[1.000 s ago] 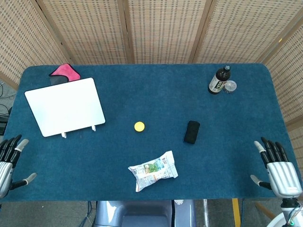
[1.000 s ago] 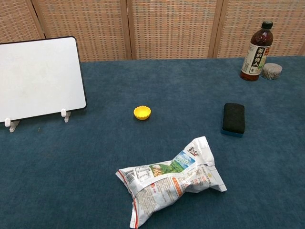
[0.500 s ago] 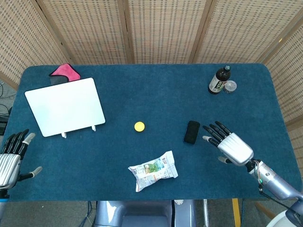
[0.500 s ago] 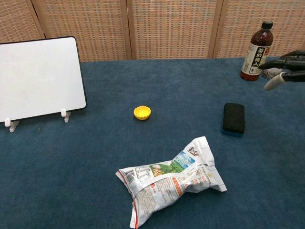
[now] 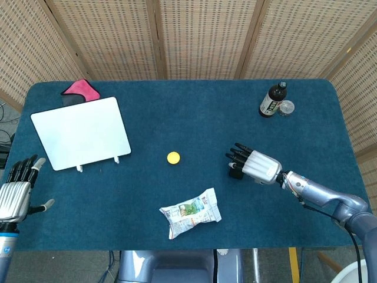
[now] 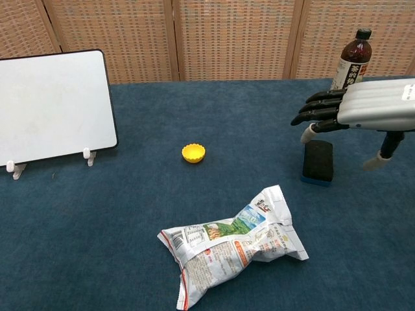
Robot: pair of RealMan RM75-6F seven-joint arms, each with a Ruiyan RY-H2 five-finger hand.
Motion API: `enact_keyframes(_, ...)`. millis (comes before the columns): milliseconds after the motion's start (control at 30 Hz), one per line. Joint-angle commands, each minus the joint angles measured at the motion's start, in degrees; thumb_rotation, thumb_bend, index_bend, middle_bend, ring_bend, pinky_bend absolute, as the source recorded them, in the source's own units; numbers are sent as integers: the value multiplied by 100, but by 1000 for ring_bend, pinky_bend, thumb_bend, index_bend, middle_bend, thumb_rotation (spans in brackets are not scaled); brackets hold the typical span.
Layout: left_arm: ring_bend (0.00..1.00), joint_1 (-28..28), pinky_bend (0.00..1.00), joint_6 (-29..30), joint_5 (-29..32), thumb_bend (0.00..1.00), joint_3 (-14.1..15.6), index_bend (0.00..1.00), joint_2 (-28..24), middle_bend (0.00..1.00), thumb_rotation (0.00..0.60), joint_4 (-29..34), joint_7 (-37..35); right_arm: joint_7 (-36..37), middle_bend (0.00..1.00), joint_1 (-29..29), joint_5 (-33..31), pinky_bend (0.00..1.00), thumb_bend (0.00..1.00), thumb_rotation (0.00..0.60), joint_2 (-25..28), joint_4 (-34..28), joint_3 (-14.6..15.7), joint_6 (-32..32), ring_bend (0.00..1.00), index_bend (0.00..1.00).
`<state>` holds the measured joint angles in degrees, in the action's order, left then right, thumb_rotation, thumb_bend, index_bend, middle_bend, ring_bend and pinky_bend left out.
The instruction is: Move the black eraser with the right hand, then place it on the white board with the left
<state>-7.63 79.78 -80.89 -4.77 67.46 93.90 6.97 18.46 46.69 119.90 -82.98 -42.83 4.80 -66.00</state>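
The black eraser (image 6: 318,161) lies flat on the blue table cloth (image 5: 177,118), well to the right of the white board (image 5: 80,132), with a thin blue base showing along its near edge in the chest view. The right hand (image 5: 253,165) hovers over it, palm down, fingers extended and slightly apart, holding nothing; in the chest view the dark fingers (image 6: 318,110) reach past the eraser's far end while the thumb hangs down to the right of it, and no contact with the eraser can be made out. In the head view the hand covers most of the eraser, so only a dark sliver (image 5: 235,173) shows beneath the fingertips. The left hand (image 5: 16,191) sits at the table's near left edge, below the white board, fingers spread and empty. The white board stands tilted on small white feet, with a pink cloth (image 5: 80,89) just behind its upper corner. A small yellow cap (image 5: 173,157) lies between the board and the eraser. A crumpled snack bag (image 5: 190,213) lies nearer the front edge, below the cap. Far from the board, a dark bottle (image 5: 273,99) stands upright with a small clear lid (image 5: 286,107) just beside it.
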Motion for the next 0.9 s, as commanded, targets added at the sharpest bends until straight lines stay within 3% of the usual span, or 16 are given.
enact_keyframes(33, 0, -57, 14, -96, 117, 76, -38, 0, 20, 0, 600, -3, 50, -97, 77, 254, -81, 26, 142, 600, -269, 32, 67, 280, 0, 199)
enact_keyframes(333, 0, -76, 14, -117, 220, 77, -47, 0, -17, 0, 600, 5, 9, -502, 84, 522, -217, 28, 180, 600, -742, 558, 258, 556, 0, 201)
enact_keyframes(467, 0, -77, 14, -121, 261, 78, -51, 0, -40, 0, 600, -4, -42, -564, 150, 580, -317, 62, 257, 600, -887, 769, 361, 654, 8, 273)
enact_keyframes(900, 0, -122, 14, -192, 360, 78, -60, 0, -89, 0, 600, -5, -111, -428, 502, 598, -668, 357, 611, 600, -1258, 1233, 549, 774, 365, 514)
